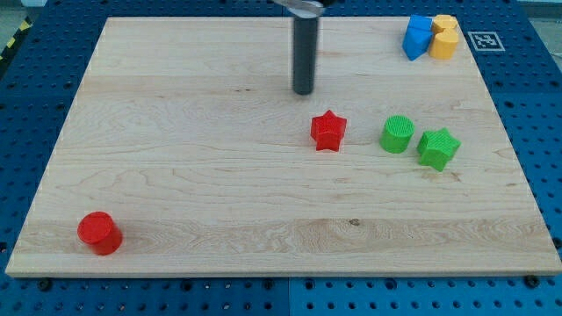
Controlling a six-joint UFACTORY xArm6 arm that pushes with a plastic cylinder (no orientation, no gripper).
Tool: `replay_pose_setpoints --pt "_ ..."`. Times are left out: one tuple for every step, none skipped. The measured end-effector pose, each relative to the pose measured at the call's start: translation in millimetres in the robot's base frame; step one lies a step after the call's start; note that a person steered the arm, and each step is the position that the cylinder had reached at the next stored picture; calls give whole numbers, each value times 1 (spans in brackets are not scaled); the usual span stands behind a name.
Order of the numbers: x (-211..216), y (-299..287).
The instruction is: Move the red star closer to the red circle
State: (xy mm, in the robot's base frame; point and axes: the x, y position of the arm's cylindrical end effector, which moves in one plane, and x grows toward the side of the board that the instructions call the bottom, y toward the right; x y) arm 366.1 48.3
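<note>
The red star [328, 131] lies near the middle of the wooden board [193, 114]. The red circle [99, 233] sits far off at the board's bottom left corner. My tip [304, 91] rests on the board just above the red star and slightly to its left, a short gap away, not touching it. The dark rod rises from there to the view's top edge.
A green circle [397, 134] and a green star [438, 147] lie right of the red star. A blue block [416, 37] and a yellow block [444, 37] sit together at the board's top right corner.
</note>
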Motion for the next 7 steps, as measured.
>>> replay_pose_setpoints --pt "28 45" --pt "67 61" --pt "95 16" --pt "107 -63" --pt "109 -81" --pt "109 -21" --pt "99 15"
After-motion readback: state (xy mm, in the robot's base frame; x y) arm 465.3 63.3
